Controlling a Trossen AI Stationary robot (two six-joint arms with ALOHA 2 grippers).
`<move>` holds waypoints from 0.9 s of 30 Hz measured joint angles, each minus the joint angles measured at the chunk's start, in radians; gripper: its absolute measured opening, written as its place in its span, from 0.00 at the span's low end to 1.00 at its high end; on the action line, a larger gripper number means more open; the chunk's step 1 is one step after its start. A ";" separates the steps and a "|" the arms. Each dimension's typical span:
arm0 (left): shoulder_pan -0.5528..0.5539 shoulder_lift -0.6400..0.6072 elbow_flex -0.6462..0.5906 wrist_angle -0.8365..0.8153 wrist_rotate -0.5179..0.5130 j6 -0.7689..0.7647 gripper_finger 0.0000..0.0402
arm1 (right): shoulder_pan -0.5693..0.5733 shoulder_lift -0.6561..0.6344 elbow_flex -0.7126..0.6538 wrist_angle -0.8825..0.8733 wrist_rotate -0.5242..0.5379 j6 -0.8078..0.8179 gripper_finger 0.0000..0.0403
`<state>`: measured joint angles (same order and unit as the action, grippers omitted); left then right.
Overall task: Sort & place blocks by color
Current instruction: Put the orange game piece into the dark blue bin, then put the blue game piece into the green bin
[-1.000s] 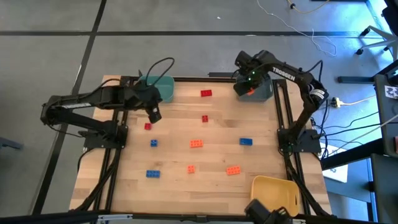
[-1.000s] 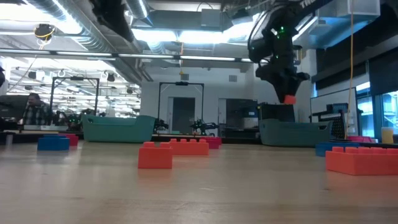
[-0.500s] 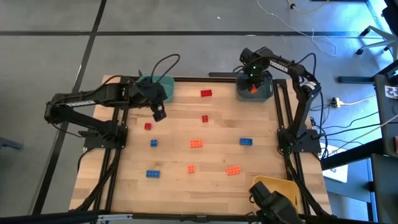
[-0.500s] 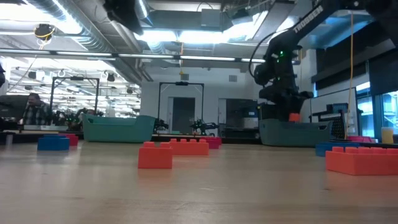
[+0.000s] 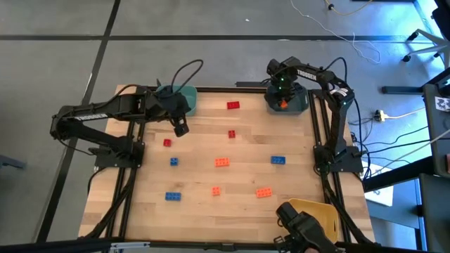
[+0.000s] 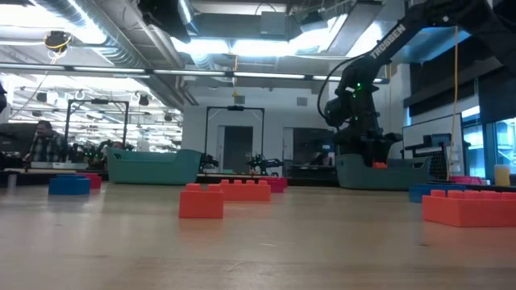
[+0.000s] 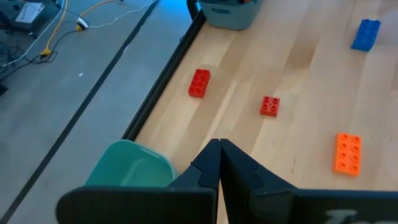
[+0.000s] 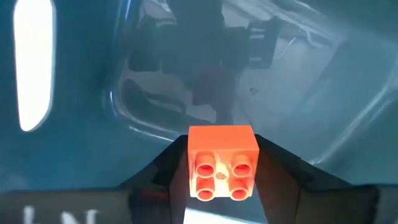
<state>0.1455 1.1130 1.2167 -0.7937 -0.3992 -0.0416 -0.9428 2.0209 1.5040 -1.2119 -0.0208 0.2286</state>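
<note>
right gripper (image 5: 283, 98): was down inside the grey-blue bin (image 5: 299, 107) at the table's far right corner; the fingers flanked a square orange block (image 8: 222, 162) and still seemed to be holding it, but release could not be ruled out.
right wrist view: alone showed the block's four studs and the bin's glossy inner wall behind it.
low view: showed only an orange speck at the grey-blue bin's rim (image 6: 379, 165).
left gripper (image 5: 181, 129): hung clenched and empty over the table near the teal bin (image 5: 184, 97).
left wrist view: showed the closed fingers (image 7: 217, 163), a red oblong block (image 7: 199, 83) and a red square block (image 7: 270, 106).
high view: showed the yellow bin (image 5: 320, 211) and the loose red, orange and blue blocks scattered on the table (image 5: 197, 151).
</note>
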 joint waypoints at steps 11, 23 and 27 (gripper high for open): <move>0.000 0.000 0.000 0.000 -0.006 0.001 0.00 | 0.000 0.000 0.000 0.026 0.001 -0.001 0.70; 0.000 0.000 0.000 0.000 -0.007 0.001 0.00 | 0.000 0.000 0.000 -0.012 -0.027 0.027 0.48; 0.000 0.000 0.000 0.000 -0.004 -0.001 0.00 | 0.000 -0.012 0.000 -0.055 -0.109 0.014 0.30</move>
<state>0.1455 1.1130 1.2167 -0.7933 -0.4029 -0.0423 -0.9424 2.0088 1.5040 -1.2674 -0.1297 0.2429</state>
